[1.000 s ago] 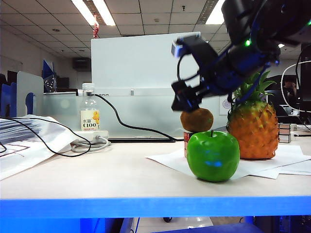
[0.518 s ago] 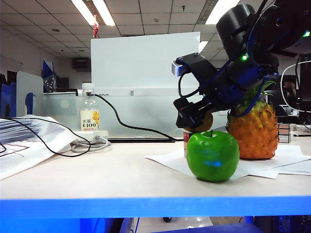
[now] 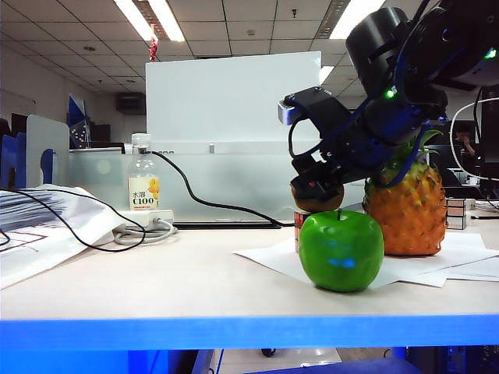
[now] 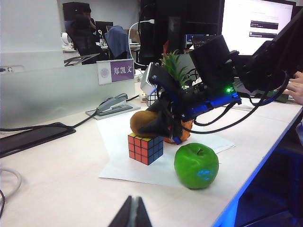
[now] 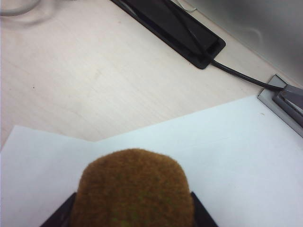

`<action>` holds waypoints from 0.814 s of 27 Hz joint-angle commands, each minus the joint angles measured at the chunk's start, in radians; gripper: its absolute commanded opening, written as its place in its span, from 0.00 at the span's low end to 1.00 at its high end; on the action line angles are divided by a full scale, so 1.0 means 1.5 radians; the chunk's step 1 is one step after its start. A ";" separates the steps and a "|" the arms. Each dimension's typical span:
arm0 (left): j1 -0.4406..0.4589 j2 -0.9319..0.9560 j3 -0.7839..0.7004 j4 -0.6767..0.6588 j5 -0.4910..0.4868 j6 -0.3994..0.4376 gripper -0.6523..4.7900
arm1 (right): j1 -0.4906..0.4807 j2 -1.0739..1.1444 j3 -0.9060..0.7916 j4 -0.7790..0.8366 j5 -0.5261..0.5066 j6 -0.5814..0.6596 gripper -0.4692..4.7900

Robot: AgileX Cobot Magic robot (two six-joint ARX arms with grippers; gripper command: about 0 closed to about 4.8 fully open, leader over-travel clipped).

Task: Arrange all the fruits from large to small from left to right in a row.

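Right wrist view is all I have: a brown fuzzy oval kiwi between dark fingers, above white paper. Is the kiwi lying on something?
Observer: Yes. The brown fuzzy oval kiwi sits on a multicoloured puzzle cube, with the right gripper around it.
Operator: Where is the apple?
Observer: The glossy green apple stands beside the cube, nearer the front edge of the table.
Operator: And the left gripper?
Observer: The left gripper is shut and hovers over bare table, away from the fruits.
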 commanded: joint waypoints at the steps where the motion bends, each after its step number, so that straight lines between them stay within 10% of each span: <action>1: 0.001 -0.001 0.001 0.010 -0.002 0.003 0.11 | 0.001 -0.019 0.002 -0.011 0.004 0.006 0.08; 10: 0.001 -0.001 0.001 0.010 -0.002 0.003 0.11 | 0.005 -0.370 -0.032 -0.236 -0.047 0.091 0.08; 15: 0.000 -0.001 0.001 0.010 0.000 0.003 0.11 | 0.005 -0.541 -0.187 -0.294 0.140 0.170 0.08; 22: 0.000 -0.001 0.001 0.011 -0.002 0.003 0.11 | 0.003 -0.479 -0.337 -0.189 0.209 0.223 0.08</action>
